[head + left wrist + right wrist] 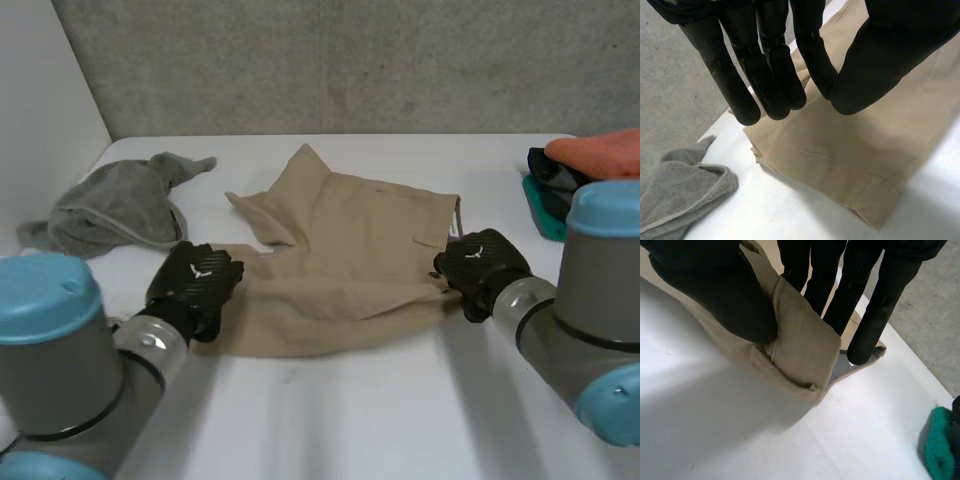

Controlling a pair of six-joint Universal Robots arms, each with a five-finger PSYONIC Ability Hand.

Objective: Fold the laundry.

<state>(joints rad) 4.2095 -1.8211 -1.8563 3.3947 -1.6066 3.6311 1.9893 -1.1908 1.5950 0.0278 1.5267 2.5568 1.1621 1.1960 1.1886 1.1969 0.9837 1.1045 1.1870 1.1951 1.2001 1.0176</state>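
Tan shorts (340, 270) lie spread in the middle of the white table (330, 410), one leg folded toward the back. My left hand (195, 280) hovers just over their left hem. In its wrist view that hand (770, 75) has its thumb closed against straight fingers just over the tan cloth (850, 160), and I see no cloth between them. My right hand (480, 262) is at the waistband on the right edge. In its wrist view the thumb and fingers (715, 290) pinch a raised fold of the waistband (805, 350).
A crumpled grey towel (115, 205) lies at the back left, also beside my left hand (680, 195). At the far right edge sits a pile of orange cloth (600, 152), dark cloth (550, 170) and teal cloth (545, 215), the teal cloth (940, 450) near my right hand.
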